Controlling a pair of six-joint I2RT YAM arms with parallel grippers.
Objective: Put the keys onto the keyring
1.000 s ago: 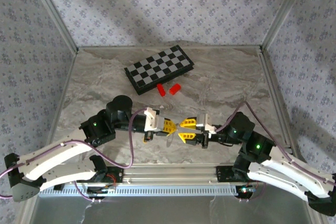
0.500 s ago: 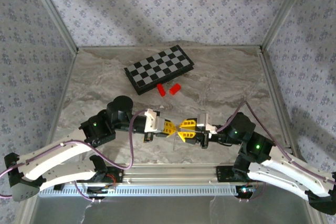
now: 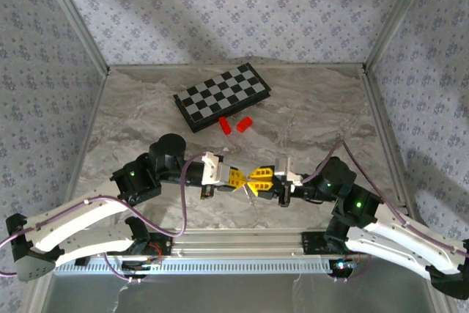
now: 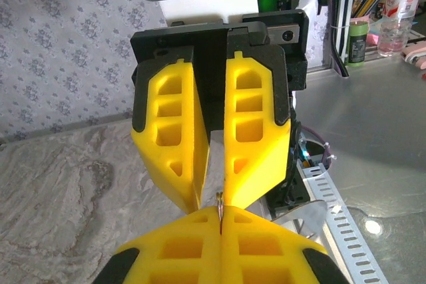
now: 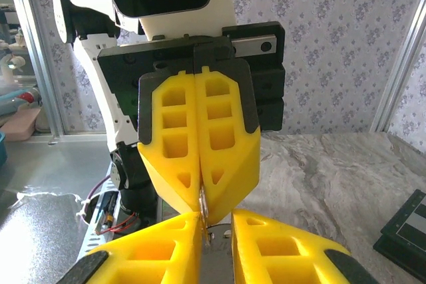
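Yellow against yellow above the near edge of the marble table (image 3: 308, 115): left gripper (image 3: 245, 178) and right gripper (image 3: 253, 182) tip to tip. Left fingers (image 4: 180, 257) pressed fully shut on a thin sliver of the keyring (image 4: 219, 205), edge-on at their tips. Right fingers (image 5: 279, 254) parted by a narrow gap, hold on the key or anything else impossible to tell. Toward the far edge, a chessboard (image 3: 222, 97), two red blocks (image 3: 226, 125) just beside its near side.

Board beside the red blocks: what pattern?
Black-and-white checkered squares, black rim, on the flat rectangular board; top external view shows it best.
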